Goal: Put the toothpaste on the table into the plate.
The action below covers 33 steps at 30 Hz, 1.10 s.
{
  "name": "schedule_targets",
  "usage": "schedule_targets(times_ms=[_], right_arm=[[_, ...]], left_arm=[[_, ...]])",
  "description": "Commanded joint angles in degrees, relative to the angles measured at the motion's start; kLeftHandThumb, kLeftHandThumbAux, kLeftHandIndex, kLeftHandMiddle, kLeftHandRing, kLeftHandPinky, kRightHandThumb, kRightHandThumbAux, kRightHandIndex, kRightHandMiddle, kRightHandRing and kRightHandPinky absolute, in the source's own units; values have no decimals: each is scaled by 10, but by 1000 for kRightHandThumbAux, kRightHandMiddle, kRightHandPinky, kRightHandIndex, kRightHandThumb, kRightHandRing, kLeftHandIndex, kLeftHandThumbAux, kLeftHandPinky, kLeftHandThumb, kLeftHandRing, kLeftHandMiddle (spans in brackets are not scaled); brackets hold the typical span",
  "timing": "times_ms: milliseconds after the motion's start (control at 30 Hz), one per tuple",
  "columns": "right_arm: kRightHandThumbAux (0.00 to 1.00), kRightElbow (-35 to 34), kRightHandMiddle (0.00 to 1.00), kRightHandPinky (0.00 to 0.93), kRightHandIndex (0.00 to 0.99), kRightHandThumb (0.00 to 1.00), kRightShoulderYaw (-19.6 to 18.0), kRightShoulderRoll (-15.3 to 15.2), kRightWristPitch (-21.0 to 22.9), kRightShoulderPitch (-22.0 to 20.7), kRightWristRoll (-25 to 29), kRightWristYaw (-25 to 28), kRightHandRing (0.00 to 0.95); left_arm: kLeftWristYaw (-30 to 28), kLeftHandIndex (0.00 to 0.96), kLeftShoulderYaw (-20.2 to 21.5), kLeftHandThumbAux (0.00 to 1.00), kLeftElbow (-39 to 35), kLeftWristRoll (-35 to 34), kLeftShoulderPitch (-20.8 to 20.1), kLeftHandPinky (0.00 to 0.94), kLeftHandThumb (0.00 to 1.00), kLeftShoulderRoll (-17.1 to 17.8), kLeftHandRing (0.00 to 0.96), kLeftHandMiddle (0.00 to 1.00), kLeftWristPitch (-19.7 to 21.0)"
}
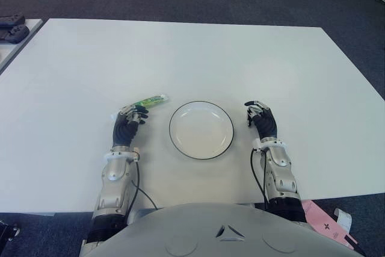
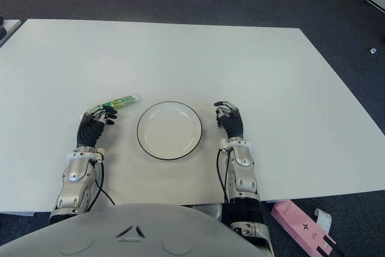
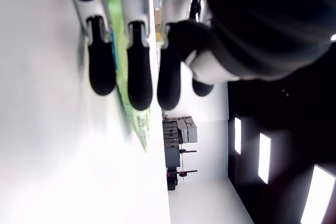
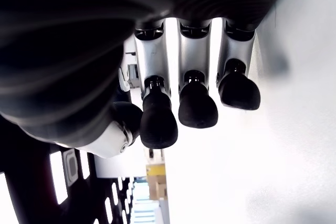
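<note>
Centrally: toothpaste (image 1: 150, 100), a green tube, lying on the white table (image 1: 180, 52) left of centre in the eye views, angled, its far end toward the upper right. It sits outside the plate (image 1: 201, 130), just beside that plate's upper-left rim.

Left hand (image 1: 129, 123): left of the plate, its fingers (image 3: 139, 82) reaching over the near end of the tube; in the left wrist view the dark fingertips hang just above the green tube, loosely curved and not pinching it. Whether they touch it cannot be told.

Plate: round, white with a dark rim, nothing in it, at centre frame between the two hands.

Right hand (image 1: 261, 118): right of the plate, fingers loosely curled, holding nothing.
</note>
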Motion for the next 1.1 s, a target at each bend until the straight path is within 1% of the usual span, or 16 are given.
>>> schedule_targets(times_ms=[33, 267, 333, 400, 567, 667, 767, 900, 1100], right_arm=[[728, 12, 801, 795, 436, 702, 3, 4, 17, 10, -4, -4, 798], [728, 7, 798, 798, 436, 701, 2, 9, 23, 13, 1, -4, 795], [728, 8, 797, 798, 436, 701, 1, 9, 22, 13, 3, -2, 794], [728, 8, 796, 797, 436, 701, 1, 9, 22, 13, 6, 1, 793], [729, 11, 797, 796, 436, 701, 1, 7, 20, 13, 8, 5, 793], [729, 14, 796, 796, 436, 701, 1, 8, 17, 12, 5, 5, 792], [728, 16, 795, 796, 436, 701, 3, 7, 14, 11, 2, 4, 792], [728, 20, 798, 800, 436, 701, 4, 8, 10, 10, -2, 2, 796], [728, 21, 803, 795, 436, 701, 5, 10, 7, 9, -7, -4, 799]], left_arm=[[5, 438, 1, 675, -5, 8, 9, 493, 838, 1, 493, 459, 2], [12, 432, 3, 676, -30, 28, 19, 498, 836, 10, 498, 462, -24], [12, 429, 4, 676, -36, 31, 21, 500, 836, 13, 501, 464, -38], [12, 426, 5, 677, -53, 35, 26, 502, 835, 17, 505, 466, -46], [19, 421, 4, 678, -108, 61, 38, 505, 834, 22, 514, 469, -38], [29, 418, 5, 678, -140, 91, 41, 505, 834, 29, 518, 470, -30], [38, 414, 7, 679, -152, 118, 40, 511, 834, 35, 524, 472, -26], [60, 408, 12, 680, -164, 171, 35, 519, 835, 48, 534, 477, -25], [113, 394, 16, 681, -181, 289, 23, 511, 835, 68, 533, 488, -6]])
